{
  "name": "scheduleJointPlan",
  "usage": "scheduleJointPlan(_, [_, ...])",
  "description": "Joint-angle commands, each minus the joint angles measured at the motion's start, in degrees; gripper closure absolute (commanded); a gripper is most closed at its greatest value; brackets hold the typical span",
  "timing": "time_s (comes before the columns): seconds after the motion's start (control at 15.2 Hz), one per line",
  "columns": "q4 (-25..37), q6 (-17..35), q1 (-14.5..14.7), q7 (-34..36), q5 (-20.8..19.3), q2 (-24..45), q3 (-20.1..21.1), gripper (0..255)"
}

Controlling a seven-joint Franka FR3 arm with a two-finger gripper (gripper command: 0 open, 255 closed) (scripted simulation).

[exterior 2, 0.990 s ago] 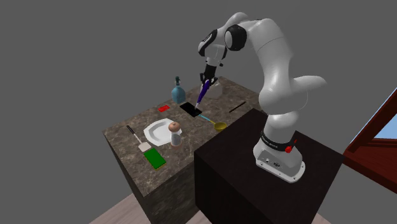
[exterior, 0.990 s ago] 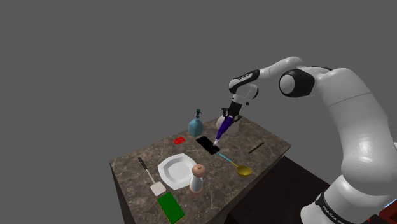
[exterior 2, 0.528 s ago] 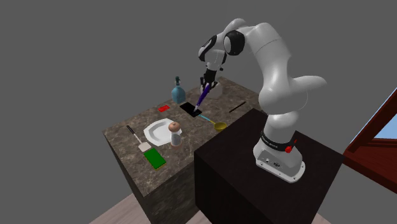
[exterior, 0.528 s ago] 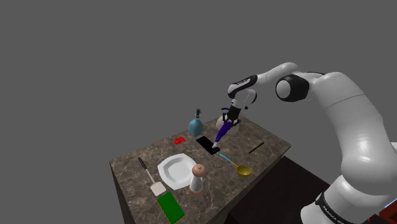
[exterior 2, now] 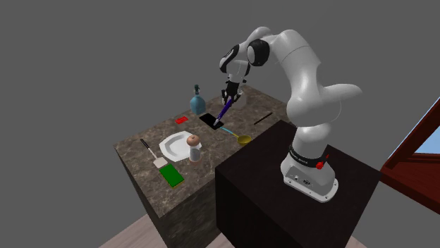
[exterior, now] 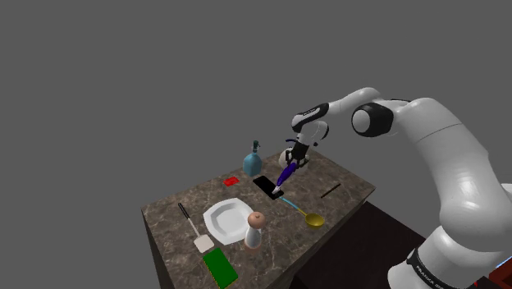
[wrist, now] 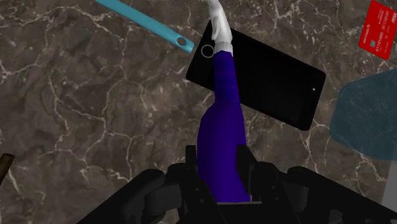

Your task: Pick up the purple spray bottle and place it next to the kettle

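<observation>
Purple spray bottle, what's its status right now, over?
Tool shut on purple spray bottle. Bottle tilted, nozzle down over black phone. Teal spoon handle and blue bottle close by.

both exterior views overlook the counter (exterior: 164, 222), wrist view close behind the claw (wrist: 218, 162).

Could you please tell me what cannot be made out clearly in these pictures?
Kettle: shoulder view, largely hidden behind the hand and the purple spray bottle.
Blue bottle: wrist view, cut off by the picture's edge.
Red card: wrist view, print too small to read.
The purple spray bottle's base: wrist view, hidden inside the hand.
</observation>
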Motion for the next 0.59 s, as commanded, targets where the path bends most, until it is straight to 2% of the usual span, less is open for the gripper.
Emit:
scheduleJointPlan(0.0, [0.0,0.1,0.0,0.0,0.0,0.0,0.0,255])
scheduleJointPlan(0.2, [0.0,0.1,0.0,0.0,0.0,0.0,0.0,255])
scheduleJointPlan(0.26, [0.0,0.1,0.0,0.0,0.0,0.0,0.0,0])
scheduleJointPlan(0.53, [0.0,0.1,0.0,0.0,0.0,0.0,0.0,0])
